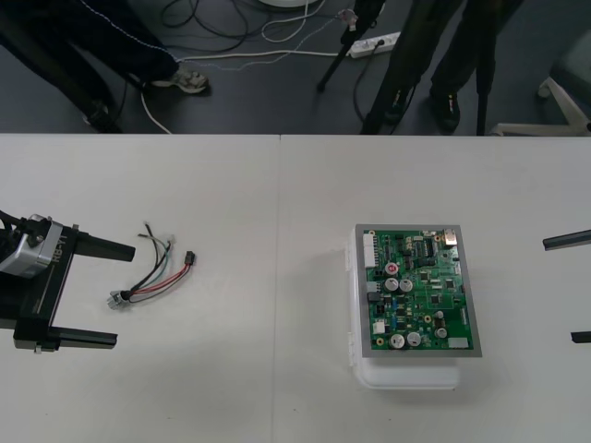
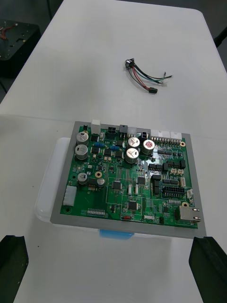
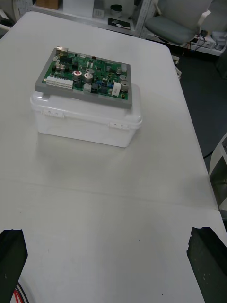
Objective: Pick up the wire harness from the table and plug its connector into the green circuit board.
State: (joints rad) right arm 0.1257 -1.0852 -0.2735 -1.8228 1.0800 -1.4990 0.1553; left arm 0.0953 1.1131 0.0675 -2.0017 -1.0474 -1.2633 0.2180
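The wire harness [image 1: 157,277] lies loose on the table at the left, with its black plug [image 1: 189,257] towards the middle and its metal socket [image 1: 116,299] towards my left gripper [image 1: 126,295]. That gripper is open, its fingertips above the table with no part of the harness between them. Red wires [image 3: 19,296] show beside one of its fingers [image 3: 12,255]. The green circuit board [image 1: 420,291] sits on its white base [image 1: 406,374] right of centre. My right gripper [image 1: 558,291] waits open at the right edge, facing the board [image 2: 130,175], with the harness [image 2: 144,75] beyond it.
A seam [image 1: 279,277] runs down the middle of the table between harness and board. The white base [image 3: 85,123] stands as a tall box under the board [image 3: 87,75]. Bare table lies between the left gripper [image 3: 109,232] and the base.
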